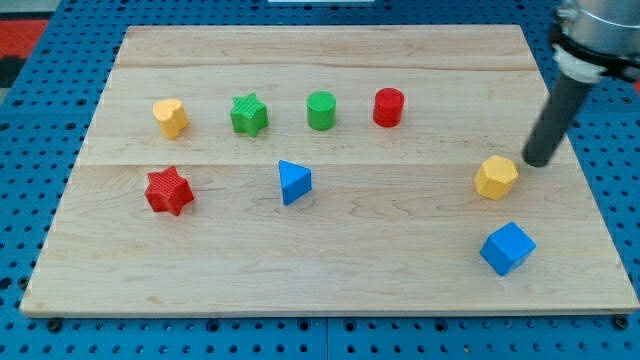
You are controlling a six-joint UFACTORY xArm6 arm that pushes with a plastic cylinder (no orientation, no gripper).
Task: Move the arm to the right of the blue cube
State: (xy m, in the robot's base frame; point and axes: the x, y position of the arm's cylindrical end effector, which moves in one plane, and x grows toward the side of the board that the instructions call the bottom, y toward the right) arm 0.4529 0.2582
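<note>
The blue cube [507, 248] sits on the wooden worktop [330, 270] near its lower corner at the view's right, and everything else is placed from it. My tip [536, 162] rests on the worktop above the blue cube and slightly toward the view's right of it, well apart from the cube, with the dark rod leaning up toward the view's top right corner. There is no gripper on this arm, only the rod, so nothing opens or closes. Just above the blue cube, and a little toward the view's left, is a yellow hexagonal block [496, 177]; my tip stands just beside that block on its upper right, and whether they touch cannot be told. Far to the view's left of the blue cube lie a blue triangular block [294, 182] and, farther still, a red star [168, 190]. Up and to the view's left of the blue cube runs a row: a red cylinder [389, 107], a green cylinder [321, 110], a green star [249, 114] and a yellow block [171, 117], heart-like in outline.
</note>
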